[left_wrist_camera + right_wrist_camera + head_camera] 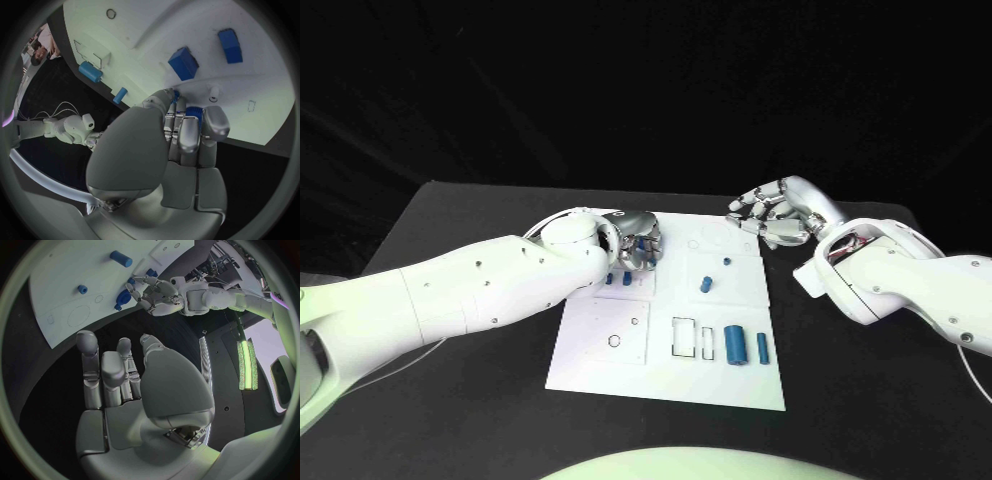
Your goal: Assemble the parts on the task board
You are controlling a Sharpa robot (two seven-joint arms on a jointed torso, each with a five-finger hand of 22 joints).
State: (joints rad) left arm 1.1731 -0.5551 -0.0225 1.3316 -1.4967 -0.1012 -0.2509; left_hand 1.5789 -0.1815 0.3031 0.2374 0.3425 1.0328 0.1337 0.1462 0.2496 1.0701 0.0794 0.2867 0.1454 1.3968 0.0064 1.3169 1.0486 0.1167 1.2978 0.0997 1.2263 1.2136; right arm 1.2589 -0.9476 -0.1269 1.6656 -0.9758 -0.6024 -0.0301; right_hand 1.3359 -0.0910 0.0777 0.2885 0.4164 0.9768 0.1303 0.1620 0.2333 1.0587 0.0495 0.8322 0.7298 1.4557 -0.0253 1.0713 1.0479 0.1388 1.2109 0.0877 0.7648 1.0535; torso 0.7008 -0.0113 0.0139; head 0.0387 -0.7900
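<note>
The white task board (617, 355) lies mid-table. My left hand (635, 245) hovers over its far left part, fingers curled around a small blue part (193, 112) that peeks out between the fingers (214, 125). Just under that hand, two blue blocks (625, 280) sit on the board; the left wrist view shows them as one block (183, 63) and another (230, 38). A blue cylinder (737, 343) and a thin blue bar (763, 348) lie near the board's right edge, and two small blue pieces (708, 284) lie mid-board. My right hand (769, 215) hangs beyond the board's far right corner, fingers (90, 370) spread and holding nothing.
Outlined slots (687, 337) and a small hole (616, 340) mark the board's near half. Black table (473, 380) surrounds the board on all sides. In the right wrist view, the left hand (156, 295) shows across the board (69, 315).
</note>
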